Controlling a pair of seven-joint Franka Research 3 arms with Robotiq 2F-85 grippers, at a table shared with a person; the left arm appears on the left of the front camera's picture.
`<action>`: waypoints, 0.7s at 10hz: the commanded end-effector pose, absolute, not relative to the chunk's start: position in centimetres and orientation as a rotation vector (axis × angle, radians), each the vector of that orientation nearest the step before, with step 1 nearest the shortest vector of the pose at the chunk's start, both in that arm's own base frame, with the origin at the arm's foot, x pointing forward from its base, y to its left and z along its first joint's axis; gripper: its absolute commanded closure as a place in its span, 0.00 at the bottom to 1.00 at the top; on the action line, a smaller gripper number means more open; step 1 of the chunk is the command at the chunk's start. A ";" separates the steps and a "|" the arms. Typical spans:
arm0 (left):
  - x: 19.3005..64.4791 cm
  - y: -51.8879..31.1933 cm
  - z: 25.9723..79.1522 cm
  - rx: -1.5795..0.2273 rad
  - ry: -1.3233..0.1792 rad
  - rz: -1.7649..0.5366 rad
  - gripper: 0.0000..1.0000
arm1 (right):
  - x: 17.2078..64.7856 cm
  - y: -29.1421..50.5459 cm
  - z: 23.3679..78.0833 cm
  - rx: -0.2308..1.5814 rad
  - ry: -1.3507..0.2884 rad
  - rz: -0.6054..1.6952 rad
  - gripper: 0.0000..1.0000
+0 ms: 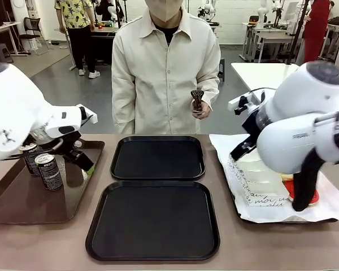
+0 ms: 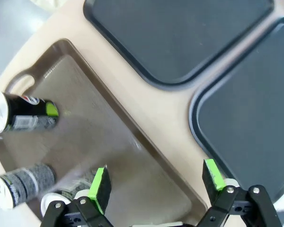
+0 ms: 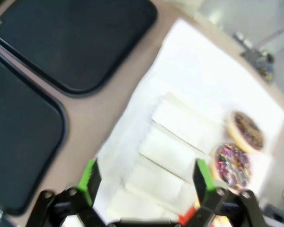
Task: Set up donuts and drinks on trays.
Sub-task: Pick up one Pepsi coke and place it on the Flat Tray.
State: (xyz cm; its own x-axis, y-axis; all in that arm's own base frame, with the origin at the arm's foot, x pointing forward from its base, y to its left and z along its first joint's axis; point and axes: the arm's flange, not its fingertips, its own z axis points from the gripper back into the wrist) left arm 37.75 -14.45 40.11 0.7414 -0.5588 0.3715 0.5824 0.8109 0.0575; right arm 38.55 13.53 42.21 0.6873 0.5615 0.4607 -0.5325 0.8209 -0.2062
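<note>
The left gripper (image 2: 156, 180) is spread wide and empty above the brown tray (image 2: 118, 156). The cans (image 2: 26, 116) stand beside one of its fingers, and the black trays (image 2: 180, 38) lie off the other. The right gripper (image 3: 146, 176) is also spread and empty, over white boxes (image 3: 173, 153) on paper (image 3: 203, 71), with donuts (image 3: 246, 130) beyond one finger.

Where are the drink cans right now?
In the front view, the cans stand on the brown tray at the robot's left, just beside the left gripper.
</note>
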 end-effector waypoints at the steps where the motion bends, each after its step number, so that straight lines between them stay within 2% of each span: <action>1: 29.3 -10.0 40.7 -0.089 -0.338 -0.645 0.00 | 26.3 9.5 41.1 -0.177 -0.476 0.586 0.00; 2: 27.4 -9.7 41.3 -0.080 -0.333 -0.632 0.00 | 24.3 8.0 41.0 -0.209 -0.416 0.589 0.00; 4: 25.6 -9.0 42.2 -0.078 -0.350 -0.620 0.00 | 20.3 6.7 40.8 -0.120 -0.361 0.645 0.00; 6: 25.7 -9.0 42.4 -0.087 -0.360 -0.623 0.00 | 19.6 6.7 39.9 -0.042 -0.301 0.700 0.00; 7: 25.6 -9.1 41.9 -0.051 -0.385 -0.610 0.00 | 20.8 6.6 39.8 -0.017 -0.380 0.708 0.00</action>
